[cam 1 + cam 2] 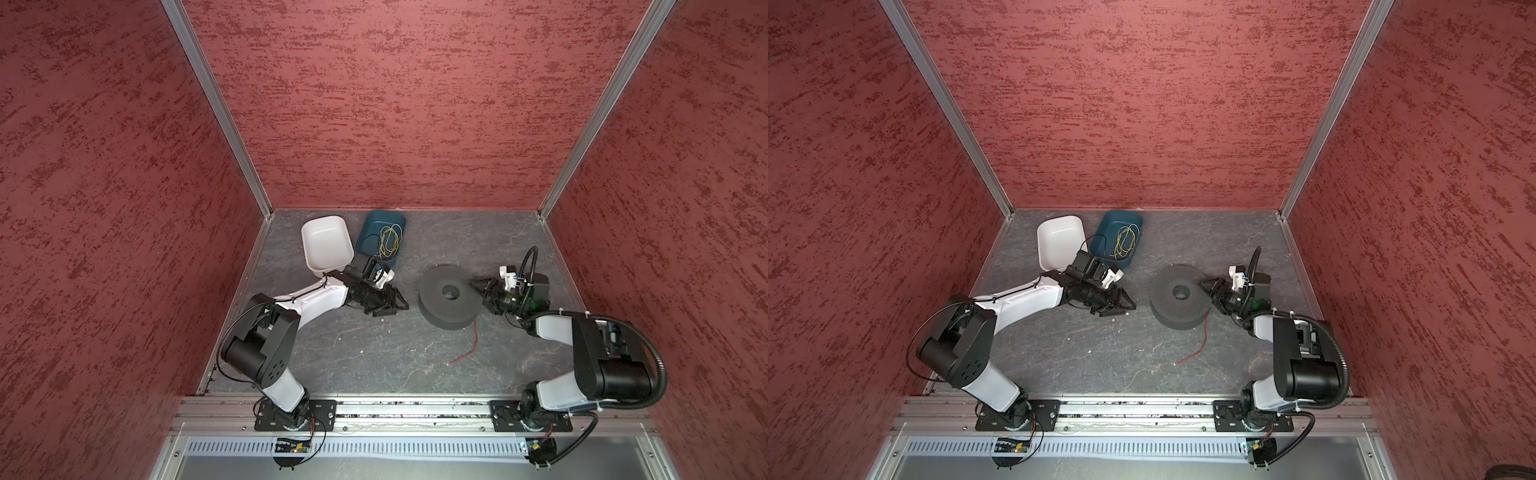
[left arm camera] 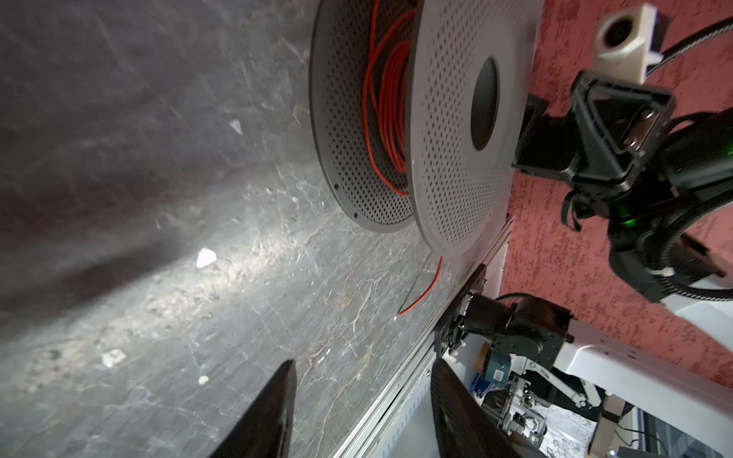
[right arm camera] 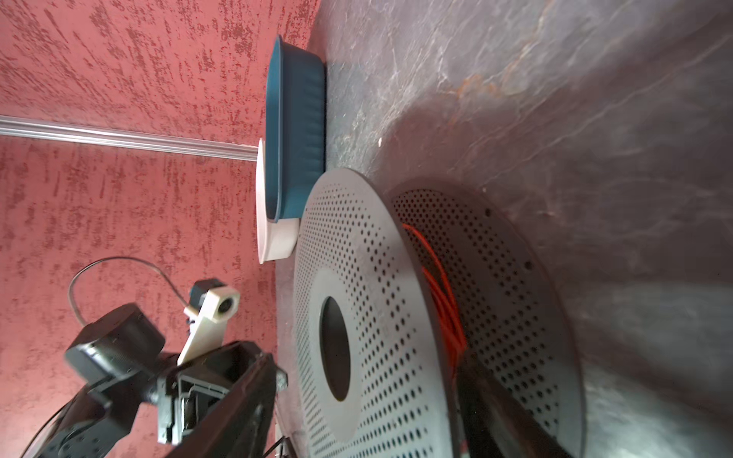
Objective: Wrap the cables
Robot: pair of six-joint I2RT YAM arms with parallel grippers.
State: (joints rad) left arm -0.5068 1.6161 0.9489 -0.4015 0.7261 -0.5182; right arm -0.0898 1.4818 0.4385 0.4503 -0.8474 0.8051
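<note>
The red cable (image 2: 390,119) is seen wound between the flanges of a grey perforated spool (image 1: 432,286), which is laid flat on the bench (image 1: 353,353), right of its middle. A loose tail (image 1: 475,345) is trailed from the spool towards the near edge. The right gripper (image 1: 478,289) is held open at the spool's right rim, its jaws set either side of the upper flange. The left gripper (image 1: 392,309) is held open and empty just left of the spool, apart from it. Near the far edge a white bin (image 1: 324,245) and a blue bin (image 1: 372,230) are set side by side, with yellow-green wires (image 1: 388,243) in the blue one.
</note>
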